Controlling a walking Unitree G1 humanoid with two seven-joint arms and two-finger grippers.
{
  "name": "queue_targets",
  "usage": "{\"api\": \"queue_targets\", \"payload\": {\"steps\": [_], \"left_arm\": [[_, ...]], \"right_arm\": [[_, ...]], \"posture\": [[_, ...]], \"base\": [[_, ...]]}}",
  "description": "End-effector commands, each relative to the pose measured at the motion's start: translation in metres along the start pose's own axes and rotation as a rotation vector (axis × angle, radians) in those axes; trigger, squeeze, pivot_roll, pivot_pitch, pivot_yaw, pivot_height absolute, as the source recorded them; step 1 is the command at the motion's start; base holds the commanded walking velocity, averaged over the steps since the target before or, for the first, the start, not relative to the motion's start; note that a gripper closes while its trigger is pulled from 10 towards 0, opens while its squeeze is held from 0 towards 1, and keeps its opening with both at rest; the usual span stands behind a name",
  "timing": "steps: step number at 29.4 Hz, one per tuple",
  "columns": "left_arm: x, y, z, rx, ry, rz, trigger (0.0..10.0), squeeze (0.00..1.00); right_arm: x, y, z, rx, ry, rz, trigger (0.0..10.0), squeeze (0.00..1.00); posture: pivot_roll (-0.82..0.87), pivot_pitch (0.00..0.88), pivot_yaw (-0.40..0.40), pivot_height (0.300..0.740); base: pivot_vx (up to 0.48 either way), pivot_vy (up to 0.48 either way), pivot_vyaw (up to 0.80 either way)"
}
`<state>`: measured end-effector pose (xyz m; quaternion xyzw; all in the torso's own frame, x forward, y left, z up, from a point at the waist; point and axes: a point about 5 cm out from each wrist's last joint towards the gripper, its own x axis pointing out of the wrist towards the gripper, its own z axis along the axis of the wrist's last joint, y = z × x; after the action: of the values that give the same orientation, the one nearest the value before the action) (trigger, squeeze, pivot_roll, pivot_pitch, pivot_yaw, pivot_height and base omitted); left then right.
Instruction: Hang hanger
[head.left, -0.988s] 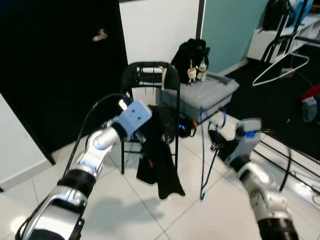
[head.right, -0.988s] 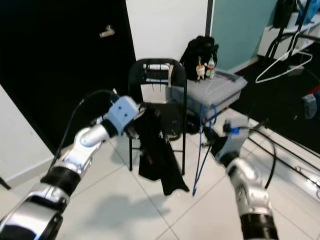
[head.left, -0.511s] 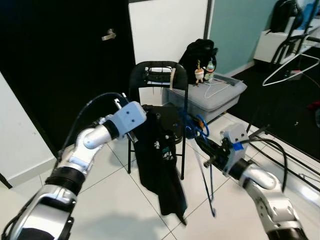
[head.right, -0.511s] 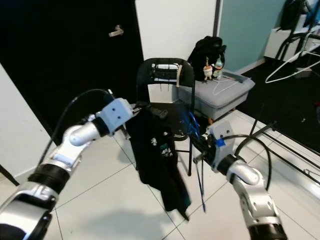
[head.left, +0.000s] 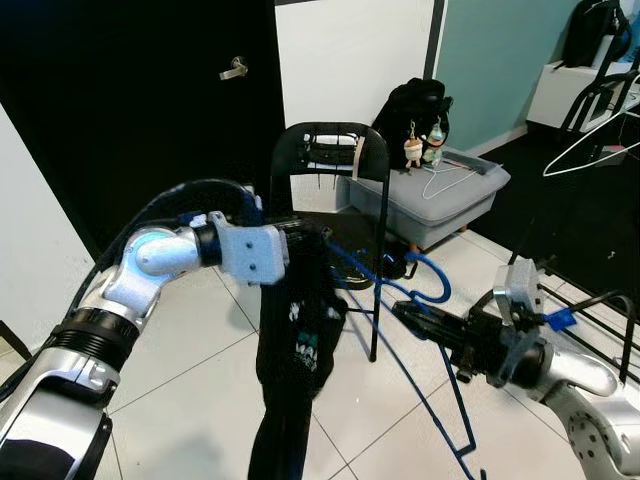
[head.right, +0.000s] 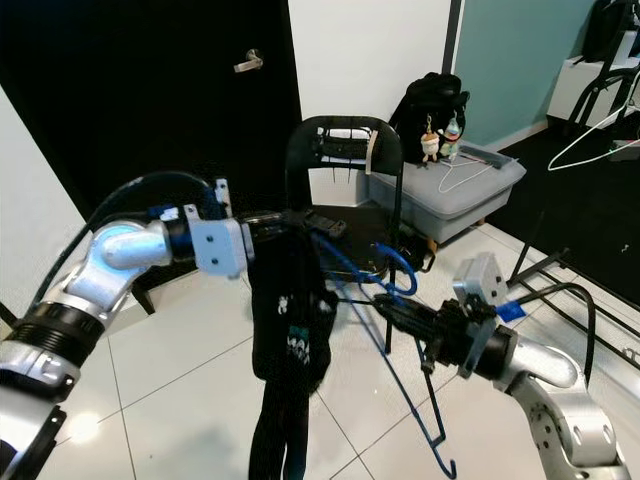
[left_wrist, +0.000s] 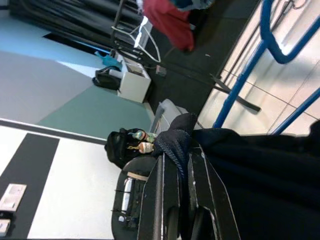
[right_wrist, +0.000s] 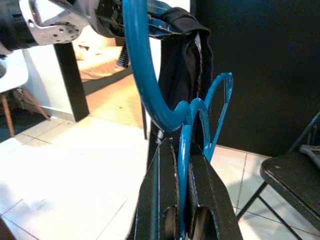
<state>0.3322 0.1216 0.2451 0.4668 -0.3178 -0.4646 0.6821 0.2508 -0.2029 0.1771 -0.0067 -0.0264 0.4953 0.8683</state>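
Both claws clamped: left claw (head.left: 300, 238) garment (head.left: 295, 340), right claw (head.left: 405, 312) hanger (head.left: 400, 330).

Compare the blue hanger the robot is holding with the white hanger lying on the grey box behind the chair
The blue hanger is clamped in the right gripper, held in the air, with a black garment by one end; the white hanger lies loose and bare on the grey storage box. The blue one looks thicker and brightly coloured; the white one is thin and pale. Both have a hooked top and an open triangular frame.
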Motion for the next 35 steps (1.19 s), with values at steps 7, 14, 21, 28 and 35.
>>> {"api": "queue_targets", "payload": {"steps": [7,14,21,28,35], "left_arm": [[-0.024,0.006,-0.008,0.044,0.073,-0.081,10.0,0.0],[-0.042,0.016,-0.01,0.078,0.114,-0.134,10.0,0.0],[-0.048,0.008,-0.02,0.047,0.185,-0.182,10.0,0.0],[-0.045,-0.009,-0.021,0.026,0.188,-0.245,10.0,0.0],[-0.042,-0.011,-0.017,0.033,0.159,-0.249,10.0,0.0]], "right_arm": [[-0.016,-0.005,0.015,0.009,0.004,0.044,10.0,0.0],[-0.022,-0.012,0.025,-0.031,0.032,0.057,10.0,0.0],[-0.037,-0.006,0.029,-0.002,0.158,0.217,10.0,0.0],[-0.055,-0.01,0.035,0.023,0.272,0.292,10.0,0.0],[-0.059,-0.015,0.047,0.009,0.287,0.312,10.0,0.0]], "posture": [[-0.08,0.0,0.044,0.736],[-0.05,0.0,0.022,0.736],[-0.07,0.0,0.029,0.736],[-0.07,0.0,0.024,0.736],[-0.07,0.0,0.016,0.736]], "base": [[0.0,0.0,-0.8],[0.0,0.0,-0.34],[0.0,0.0,0.0],[0.0,0.0,0.0],[0.0,0.0,0.0]]}}
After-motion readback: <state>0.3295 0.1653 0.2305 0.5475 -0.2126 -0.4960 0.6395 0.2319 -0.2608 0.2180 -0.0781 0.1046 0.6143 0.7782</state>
